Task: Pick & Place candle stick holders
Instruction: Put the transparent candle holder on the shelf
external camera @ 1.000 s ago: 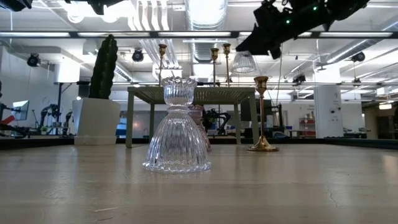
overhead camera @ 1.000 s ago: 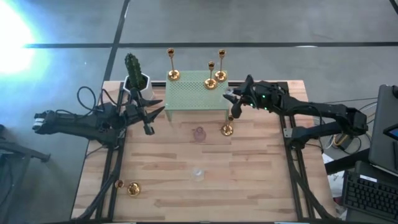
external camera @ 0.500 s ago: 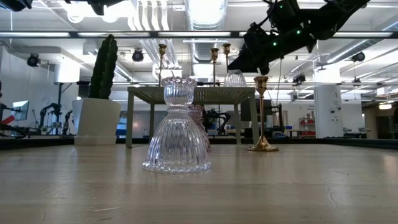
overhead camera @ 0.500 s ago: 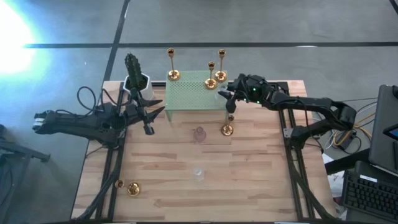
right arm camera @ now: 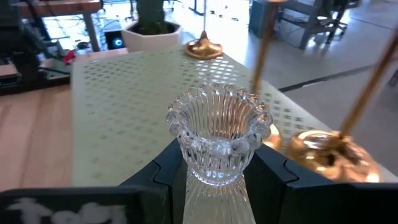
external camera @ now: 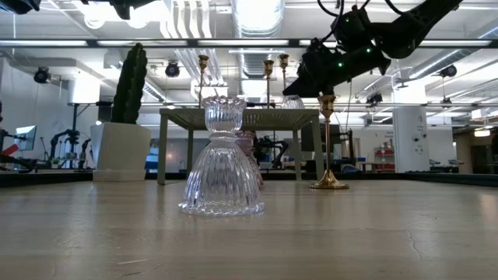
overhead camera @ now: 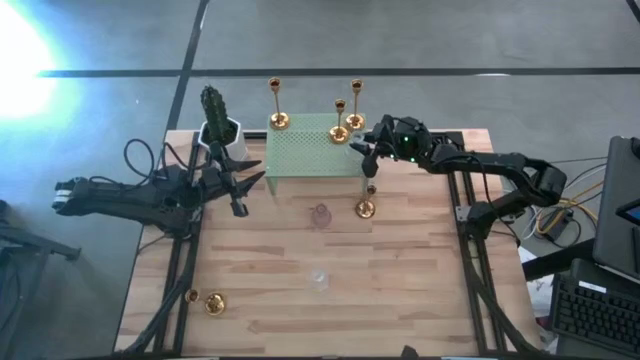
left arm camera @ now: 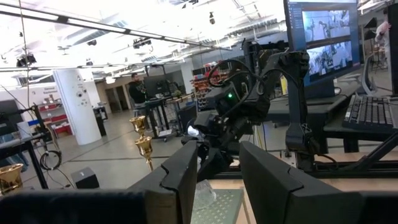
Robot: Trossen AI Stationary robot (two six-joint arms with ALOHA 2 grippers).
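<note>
The left gripper [overhead camera: 240, 205] hangs idle over the table's left side, fingers parted and empty, beside a cactus in a white pot [overhead camera: 215, 122]. A gold candle stick holder [overhead camera: 213, 303] stands near the front left edge. Mid-table stand a clear glass holder [external camera: 222, 159] and a pinkish one [overhead camera: 320, 215], well apart, with bare wooden table [overhead camera: 400, 290] around them. At the back, the green perforated stand [overhead camera: 310, 150] carries three gold holders [overhead camera: 279, 105]. At its right edge the right gripper [right arm camera: 214, 168] clasps a ribbed clear glass holder [right arm camera: 217, 134] just above the stand. Another gold holder [overhead camera: 366, 203] stands on the table just below.
</note>
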